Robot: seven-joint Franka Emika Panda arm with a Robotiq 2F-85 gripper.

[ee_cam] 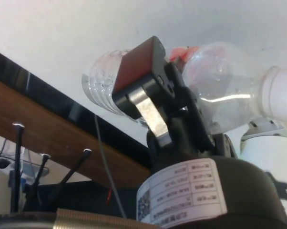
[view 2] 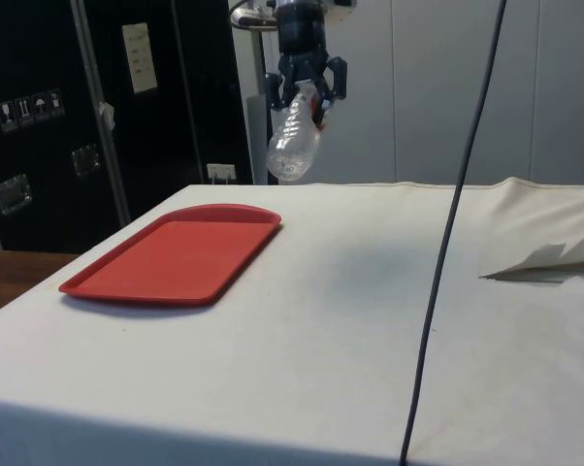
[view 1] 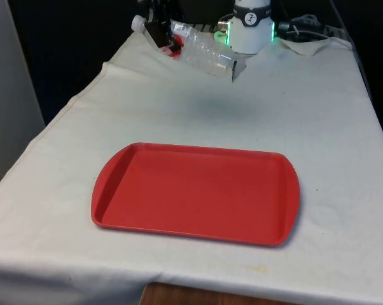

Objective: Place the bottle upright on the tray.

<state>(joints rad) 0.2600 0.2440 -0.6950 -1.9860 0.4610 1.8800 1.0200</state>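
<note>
Clamped in the gripper [view 1: 162,35] near its neck end: 1 clear plastic bottle [view 1: 201,52], carried high above the white cloth [view 1: 179,108], touching nothing else. Fingers closed onto the bottle's upper body, 1 finger [ee_cam: 141,76] seen pressed flat against the clear wall in the wrist view, red label scraps showing beside it.

Long axis far from vertical. In the front view, white cap [view 1: 137,23] poking out past the gripper on 1 side, body and base running out from the other side and sloping downward. In the side view, bottle [view 2: 294,144] hanging below the gripper [view 2: 309,89], base lowest, axis tilted rather than plumb. Base therefore the end farthest from the fingers and already the lower end: a good sign for standing it up, judged from this pose.

Red tray [view 1: 194,190] empty, lying well below the gripper and well apart from it, out on the side away from the robot's base; in the side view, tray [view 2: 176,254] off to one side of the hanging bottle, not under it.

Needed next, by judgement: travel outward over the tray, rotate until the axis stands vertical with base down, then lower. Risk: a tilted base meeting the tray and tipping on release.
</note>
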